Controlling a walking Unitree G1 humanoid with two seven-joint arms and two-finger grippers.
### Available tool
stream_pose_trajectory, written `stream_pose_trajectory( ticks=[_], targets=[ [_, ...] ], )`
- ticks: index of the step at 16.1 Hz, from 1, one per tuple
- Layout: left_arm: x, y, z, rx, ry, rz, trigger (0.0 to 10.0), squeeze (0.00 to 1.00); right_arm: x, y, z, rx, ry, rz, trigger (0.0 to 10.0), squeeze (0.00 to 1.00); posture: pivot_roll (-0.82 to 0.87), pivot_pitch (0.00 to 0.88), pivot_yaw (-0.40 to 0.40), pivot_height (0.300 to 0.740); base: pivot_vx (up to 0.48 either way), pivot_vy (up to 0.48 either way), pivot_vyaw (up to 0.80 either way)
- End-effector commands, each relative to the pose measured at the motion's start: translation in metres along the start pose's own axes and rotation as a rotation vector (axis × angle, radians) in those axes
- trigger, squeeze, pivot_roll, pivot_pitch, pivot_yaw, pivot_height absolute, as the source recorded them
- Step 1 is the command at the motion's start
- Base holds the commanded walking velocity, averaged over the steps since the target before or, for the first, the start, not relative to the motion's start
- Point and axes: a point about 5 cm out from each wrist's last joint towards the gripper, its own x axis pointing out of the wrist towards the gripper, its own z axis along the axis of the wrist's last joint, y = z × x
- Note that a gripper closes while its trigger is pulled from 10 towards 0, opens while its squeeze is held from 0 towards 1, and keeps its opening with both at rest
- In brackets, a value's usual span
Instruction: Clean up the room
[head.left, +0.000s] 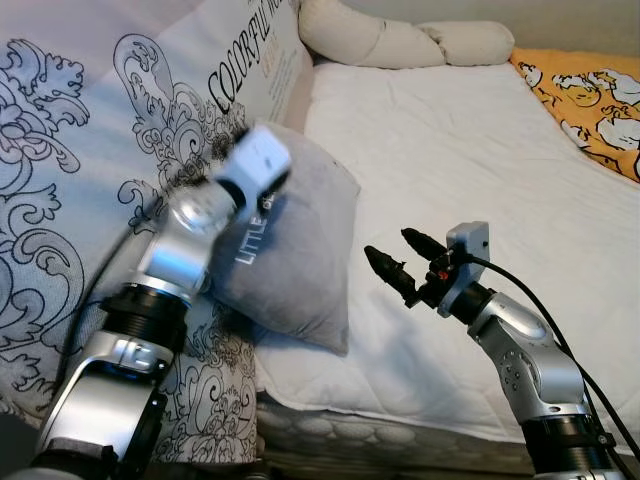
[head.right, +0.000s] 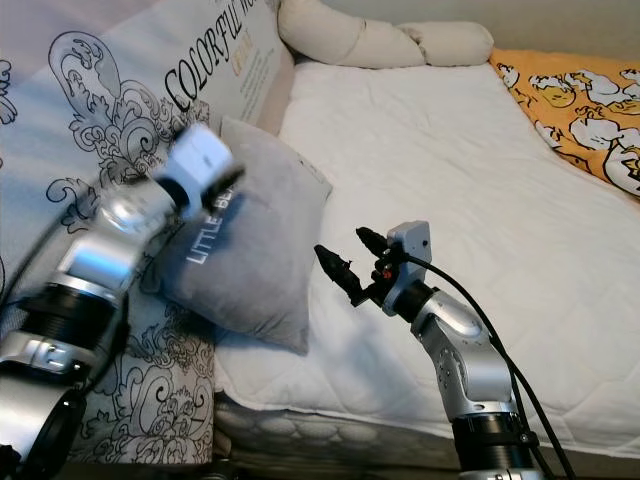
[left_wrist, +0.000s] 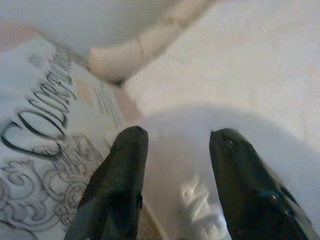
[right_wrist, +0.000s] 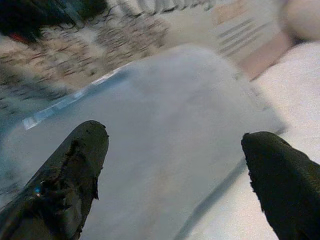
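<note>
1. One grey pillow leans at the bed's edge against a large patterned cushion.
2. Left end effector, fingers parted, sits over the grey pillow; its arm is motion-blurred.
3. Right end effector, spread wide, hovers just beside the pillow.
4. Two cream pillows lie at the far end of the bed.

My head cameras look forward and down across the bed from its near edge. Each wrist camera sits close behind its tool's fingers; both face the grey pillow by the bed's left edge, which every view shares.
</note>
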Motion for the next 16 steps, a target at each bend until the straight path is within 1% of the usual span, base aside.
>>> stream_pose_trajectory(
  ticks=[1, 2, 3, 4, 6, 7, 8, 9, 10, 11, 12, 13, 14, 15, 16],
  targets=[
    [-0.011, 0.003, 0.004, -0.206, -0.065, 0.067, 10.0, 1.0, -0.001, -0.004, 0.003, -0.058, -0.006, -0.129, 10.0, 1.0, -0.05, 0.0, 0.048, 0.74, 0.0, 0.0, 0.0],
    [-0.017, -0.002, -0.001, -0.224, -0.067, 0.064, 10.0, 1.0, -0.002, -0.009, 0.003, -0.075, -0.003, -0.227, 10.0, 1.0, -0.05, 0.0, 0.049, 0.74, 0.0, 0.0, 0.0],
    [-0.023, -0.007, -0.007, -0.24, -0.054, 0.055, 10.0, 1.0, -0.003, -0.012, 0.003, -0.067, -0.01, -0.302, 10.0, 1.0, -0.06, 0.0, 0.05, 0.74, 0.0, 0.0, 0.0],
    [-0.034, -0.017, -0.018, -0.286, -0.047, 0.065, 10.0, 1.0, -0.007, -0.011, 0.005, -0.022, -0.051, -0.392, 10.0, 1.0, -0.07, 0.0, 0.051, 0.74, 0.0, 0.0, 0.0],
    [-0.051, -0.023, -0.034, -0.364, -0.026, 0.135, 10.0, 1.0, -0.013, -0.008, 0.012, 0.014, -0.125, -0.503, 10.0, 1.0, -0.08, 0.0, 0.052, 0.74, 0.0, -0.369, 0.0],
    [-0.06, -0.026, -0.04, -0.38, -0.018, 0.175, 10.0, 1.0, -0.013, -0.003, 0.017, -0.022, -0.144, -0.517, 10.0, 1.0, -0.08, 0.0, 0.041, 0.74, 0.0, -0.382, 0.0],
    [-0.063, -0.028, -0.041, -0.385, -0.014, 0.186, 10.0, 1.0, -0.013, -0.002, 0.018, -0.013, -0.158, -0.536, 10.0, 1.0, -0.08, 0.0, 0.037, 0.74, 0.0, -0.379, 0.0],
    [-0.068, -0.034, -0.04, -0.385, -0.013, 0.199, 10.0, 1.0, -0.013, -0.002, 0.025, -0.098, -0.203, -0.581, 10.0, 1.0, -0.07, 0.0, 0.029, 0.74, 0.0, -0.36, 0.0],
    [-0.071, -0.037, -0.039, -0.39, -0.015, 0.213, 10.0, 1.0, -0.014, -0.003, 0.027, -0.117, -0.216, -0.62, 10.0, 1.0, -0.07, 0.0, 0.028, 0.74, 0.0, -0.349, 0.0],
    [-0.072, -0.04, -0.039, -0.404, -0.01, 0.216, 10.0, 1.0, -0.014, -0.003, 0.028, -0.128, -0.205, -0.638, 10.0, 1.0, -0.07, 0.0, 0.025, 0.74, 0.0, -0.341, 0.0],
    [-0.075, -0.04, -0.04, -0.418, -0.007, 0.231, 10.0, 1.0, -0.008, -0.001, 0.031, -0.092, -0.208, -0.621, 10.0, 1.0, -0.07, 0.0, 0.016, 0.74, 0.0, -0.345, 0.0],
    [-0.076, -0.038, -0.042, -0.415, -0.006, 0.246, 10.0, 1.0, -0.006, 0.0, 0.031, -0.118, -0.198, -0.619, 10.0, 1.0, -0.06, 0.0, 0.008, 0.74, 0.0, -0.341, 0.0],
    [-0.079, -0.034, -0.048, -0.408, 0.01, 0.284, 10.0, 1.0, -0.002, 0.0, 0.027, -0.162, -0.168, -0.617, 10.0, 1.0, -0.04, 0.0, -0.012, 0.74, 0.0, -0.352, 0.0],
    [-0.082, -0.03, -0.051, -0.4, 0.019, 0.311, 10.0, 1.0, 0.0, -0.002, 0.023, -0.157, -0.133, -0.622, 10.0, 1.0, -0.04, 0.0, -0.012, 0.74, 0.0, -0.352, 0.0],
    [-0.088, -0.028, -0.057, -0.387, 0.042, 0.326, 10.0, 1.0, -0.001, -0.004, 0.02, -0.139, -0.14, -0.642, 10.0, 1.0, -0.03, 0.0, -0.025, 0.74, 0.0, -0.349, 0.0]
  ],
)
